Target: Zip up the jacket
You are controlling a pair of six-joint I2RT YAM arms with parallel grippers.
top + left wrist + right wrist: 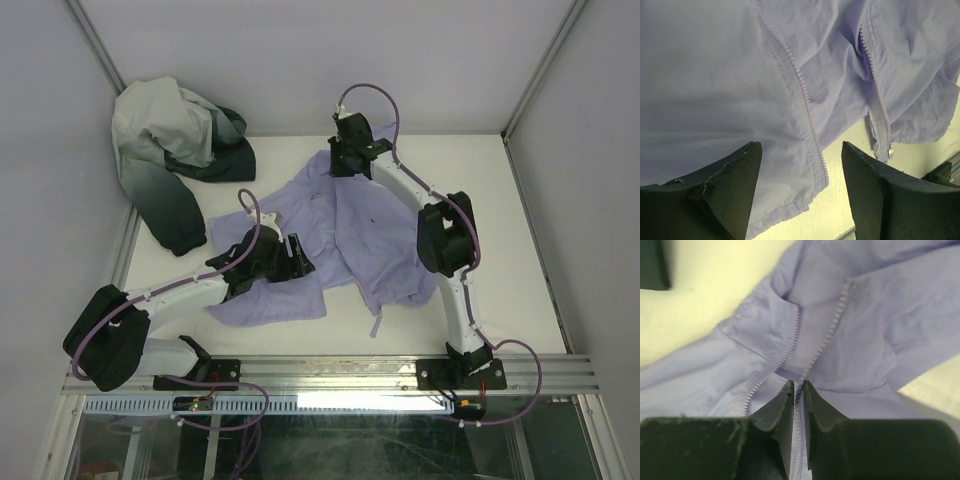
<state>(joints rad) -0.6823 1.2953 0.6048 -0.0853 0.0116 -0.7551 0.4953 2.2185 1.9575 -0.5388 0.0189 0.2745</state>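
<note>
Spreading across the middle of the white surface (520, 250), the lavender jacket (370, 250) lies flat but wrinkled, its front open and its hem toward the near edge. A white-and-dark-green garment (170, 150) sits heaped in the far-left corner, just beside the jacket's left side. The left arm (180, 290) reaches in low from the near left, and the right arm (445, 240) bends over the jacket's right side toward its far end.

The left claw (800, 150) hangs over the jacket's lower left panel with its fingers wide apart and nothing between them but the cloth below; whether they touch it cannot be told. The right claw (797, 387) is at the far end of the jacket, its fingers drawn almost together and pinching a strip of the fabric with the zipper line running in between.

Two rows of zipper teeth (805, 95) run apart down the open front. A small metal pull (890, 151) hangs at the bottom of the right-hand strip.
</note>
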